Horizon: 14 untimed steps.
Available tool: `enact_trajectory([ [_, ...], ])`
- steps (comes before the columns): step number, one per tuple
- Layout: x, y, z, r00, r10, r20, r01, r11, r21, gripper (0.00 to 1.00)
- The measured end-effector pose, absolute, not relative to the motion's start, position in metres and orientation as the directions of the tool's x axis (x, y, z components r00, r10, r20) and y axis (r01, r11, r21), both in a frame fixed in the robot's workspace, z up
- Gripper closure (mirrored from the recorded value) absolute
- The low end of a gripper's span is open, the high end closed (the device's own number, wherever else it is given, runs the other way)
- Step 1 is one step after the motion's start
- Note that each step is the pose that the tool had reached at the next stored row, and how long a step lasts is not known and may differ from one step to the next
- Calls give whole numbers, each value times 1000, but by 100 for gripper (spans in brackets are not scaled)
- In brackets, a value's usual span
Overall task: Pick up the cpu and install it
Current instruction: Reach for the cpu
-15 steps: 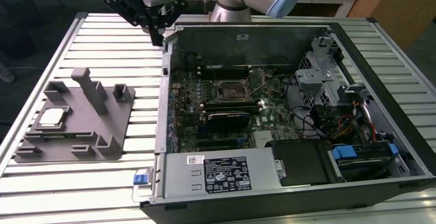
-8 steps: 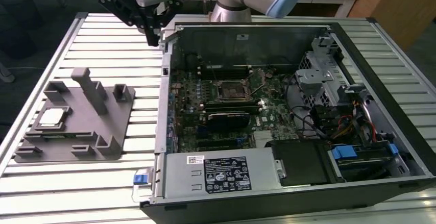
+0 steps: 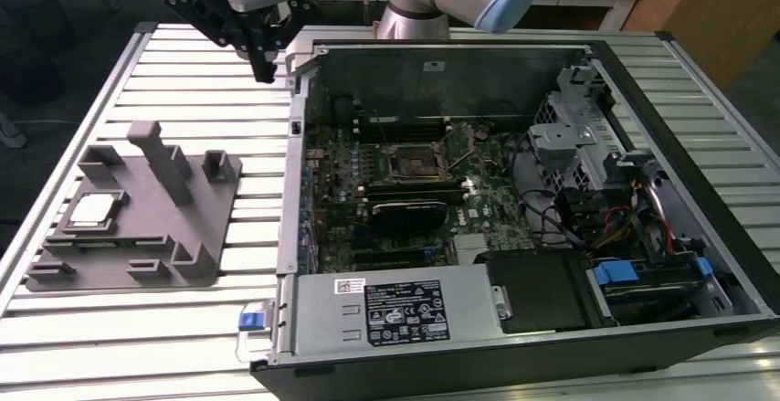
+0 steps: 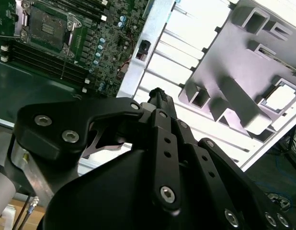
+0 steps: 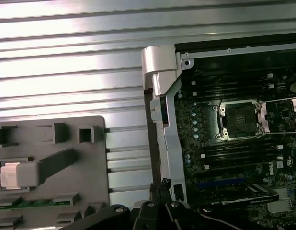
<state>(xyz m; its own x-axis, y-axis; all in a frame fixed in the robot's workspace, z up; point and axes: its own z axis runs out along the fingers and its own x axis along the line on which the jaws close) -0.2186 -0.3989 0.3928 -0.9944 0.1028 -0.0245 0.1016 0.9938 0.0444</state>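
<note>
The gripper point(image 3: 263, 70) hangs over the surface point(image 3: 183, 81), just outside the far corner of the case point(image 3: 682, 81) on the exterior view's left. The fingers point(image 4: 160, 103) are pressed together at the tips, with nothing between them, and point down at the bare slats. The cpu point(image 3: 95, 211) lies flat in a square recess of the fixture point(image 3: 201, 227), metal plate up, well apart from the gripper. The fixture rests on the surface beside the case, on the exterior view's left. In the first wrist view, a post of the fixture hides part of the cpu point(image 5: 8, 175). In the second wrist view, the cpu point(image 4: 281, 97) shows in its recess beyond the fingers. The case lies on its side with the panel off. It holds the motherboard point(image 3: 365, 191), a power supply point(image 3: 390, 314) along the near edge, and a bundle of cables point(image 3: 585, 218) toward the exterior view's right. The socket point(image 3: 415, 162) sits near the middle of the motherboard. In the first wrist view, the socket point(image 5: 239, 120) has its frame point(image 5: 282, 115) folded open to one side.
</note>
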Motion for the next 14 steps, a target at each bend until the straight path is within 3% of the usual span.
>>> enact_trajectory([
  [14,-236,-399,393,-994,109,-24,108,993,44,89],
])
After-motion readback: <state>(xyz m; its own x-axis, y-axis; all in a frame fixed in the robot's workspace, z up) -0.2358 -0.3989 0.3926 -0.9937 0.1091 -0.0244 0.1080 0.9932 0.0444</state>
